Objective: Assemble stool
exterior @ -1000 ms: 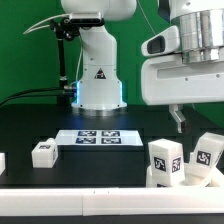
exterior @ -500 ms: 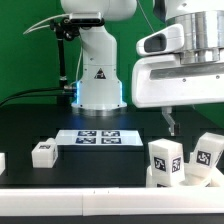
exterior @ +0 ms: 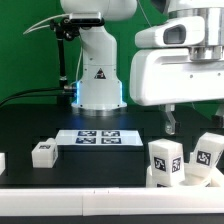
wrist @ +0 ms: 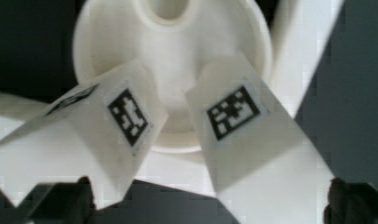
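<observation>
The round white seat (exterior: 190, 181) lies at the exterior view's right near the front. Two tagged legs (exterior: 165, 160) (exterior: 207, 155) stand upright on it. A third leg (exterior: 42, 153) lies loose on the black table at the exterior view's left. My gripper (exterior: 194, 120) hangs above and behind the seat, open and empty. In the wrist view the seat (wrist: 168, 50) and the two tagged legs (wrist: 124, 115) (wrist: 230, 110) lie beyond my gripper (wrist: 207, 205). Its dark fingertips (wrist: 61, 200) are wide apart with nothing between them.
The marker board (exterior: 98, 137) lies flat in front of the robot base (exterior: 98, 75). A long white bar (exterior: 70, 195) edges the table's front. A small white piece (exterior: 2, 160) shows at the exterior view's left edge.
The gripper has shifted a little toward the exterior view's left above the seat. The legs and seat have not moved.
</observation>
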`<state>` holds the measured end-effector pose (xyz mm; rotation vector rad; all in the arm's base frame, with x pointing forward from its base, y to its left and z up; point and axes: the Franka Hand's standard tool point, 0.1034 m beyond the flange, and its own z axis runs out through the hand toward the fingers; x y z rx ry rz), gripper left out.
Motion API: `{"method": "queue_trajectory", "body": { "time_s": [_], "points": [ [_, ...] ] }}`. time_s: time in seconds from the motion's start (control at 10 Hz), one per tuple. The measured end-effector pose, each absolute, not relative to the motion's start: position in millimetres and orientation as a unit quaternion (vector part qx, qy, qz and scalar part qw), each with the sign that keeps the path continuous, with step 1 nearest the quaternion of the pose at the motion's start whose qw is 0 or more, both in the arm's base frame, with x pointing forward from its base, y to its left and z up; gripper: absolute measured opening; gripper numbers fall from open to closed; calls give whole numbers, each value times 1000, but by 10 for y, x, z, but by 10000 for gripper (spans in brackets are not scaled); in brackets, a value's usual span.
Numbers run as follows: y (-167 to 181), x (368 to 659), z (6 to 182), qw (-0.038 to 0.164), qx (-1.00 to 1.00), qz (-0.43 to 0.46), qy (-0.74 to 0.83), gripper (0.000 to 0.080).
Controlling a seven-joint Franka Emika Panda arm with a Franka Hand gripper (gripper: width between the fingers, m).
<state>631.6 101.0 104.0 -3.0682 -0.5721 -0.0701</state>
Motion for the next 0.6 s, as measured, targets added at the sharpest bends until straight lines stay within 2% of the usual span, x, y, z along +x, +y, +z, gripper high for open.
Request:
{"method": "queue_trajectory", "body": {
  "time_s": [0.5,0.6],
  "points": [
    [900,6327,1041,-15,-959,-16,-284,649],
    [881,6359,1065,-39,-948,-12,-317,649]
  ]
}}
